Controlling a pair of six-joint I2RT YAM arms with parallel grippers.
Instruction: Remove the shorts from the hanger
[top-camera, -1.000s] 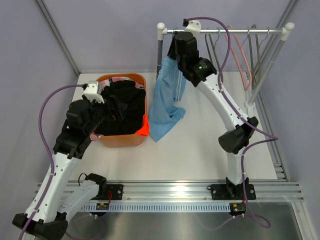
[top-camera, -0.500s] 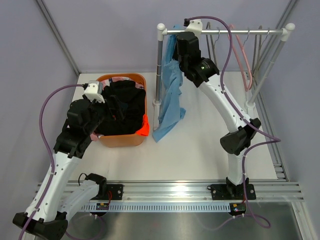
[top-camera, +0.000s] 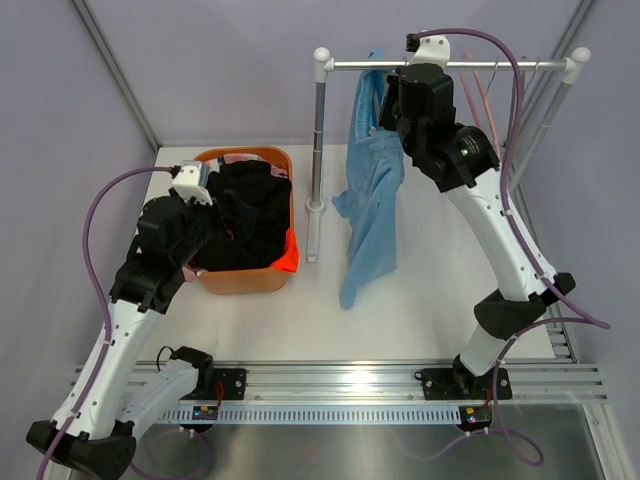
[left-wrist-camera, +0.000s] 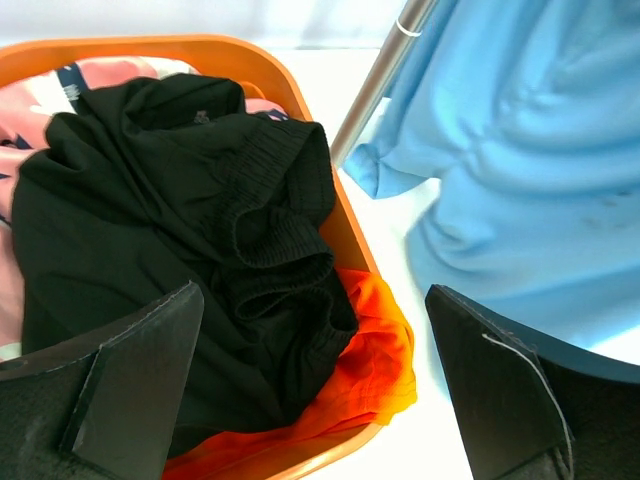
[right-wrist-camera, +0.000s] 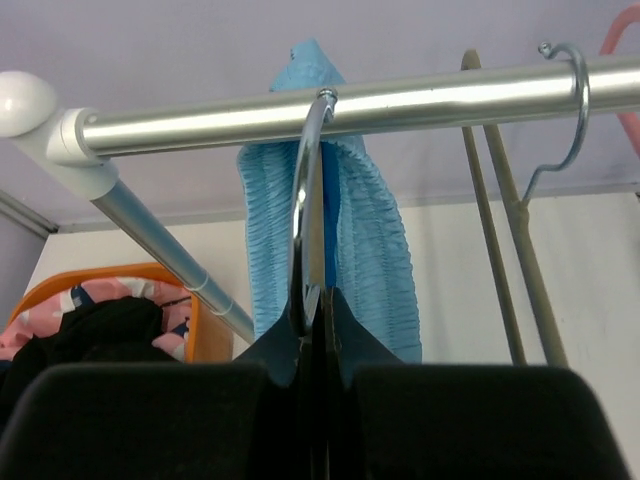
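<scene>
The light blue shorts (top-camera: 372, 200) hang from a hanger whose metal hook (right-wrist-camera: 305, 180) sits over the silver rail (top-camera: 450, 64). Their waistband (right-wrist-camera: 365, 250) shows just behind the hook. My right gripper (top-camera: 392, 108) is up at the rail, shut on the base of that hook (right-wrist-camera: 322, 310). The black shorts (top-camera: 245, 215), the orange shorts (top-camera: 288, 255) and the pink patterned shorts (top-camera: 235, 158) lie in the orange basket (top-camera: 245, 282). My left gripper (top-camera: 228, 212) hovers open over the basket, above the black shorts (left-wrist-camera: 170, 200) and the orange shorts (left-wrist-camera: 370, 360).
Several empty hangers (top-camera: 490, 110) hang at the rail's right end, one next to the hook (right-wrist-camera: 570, 100). The rack's left post (top-camera: 318, 150) stands between the basket and the blue shorts. Pale lavender walls close in on both sides.
My right gripper has moved right along the rail from its left end, carrying the hanger and the blue shorts past the post. The left arm has not moved.
</scene>
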